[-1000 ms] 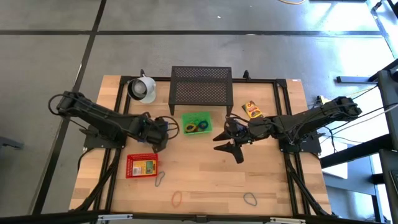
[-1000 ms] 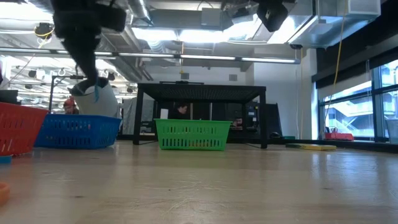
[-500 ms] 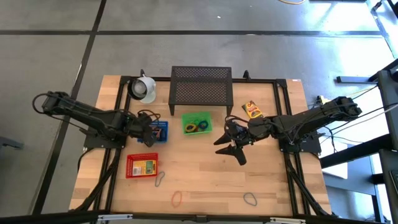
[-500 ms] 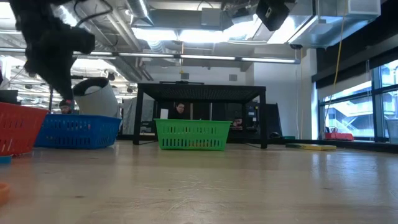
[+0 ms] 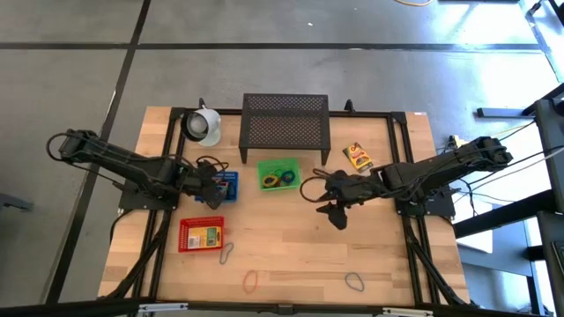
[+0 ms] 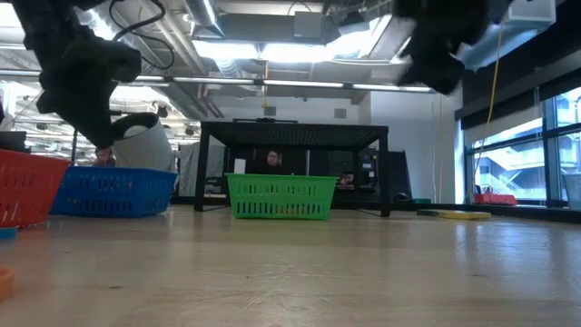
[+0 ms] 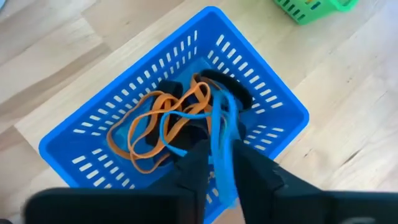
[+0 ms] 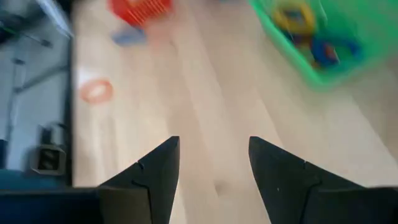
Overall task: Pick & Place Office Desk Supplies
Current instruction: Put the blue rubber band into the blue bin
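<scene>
Over the blue basket [image 7: 180, 134], the left gripper [image 7: 219, 163] pinches a blue rubber band [image 7: 221, 134] ready for release (right gripper [image 5: 324, 201] open, three o'clock of it); next, spread wider.

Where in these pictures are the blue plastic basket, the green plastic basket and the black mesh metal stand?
Blue plastic basket [image 7: 81, 134]: left wrist view, on its slotted side wall.
Green plastic basket [image 5: 263, 167]: high view, on its rim.
Black mesh metal stand [image 5: 285, 119]: high view, middle of its mesh top.
</scene>
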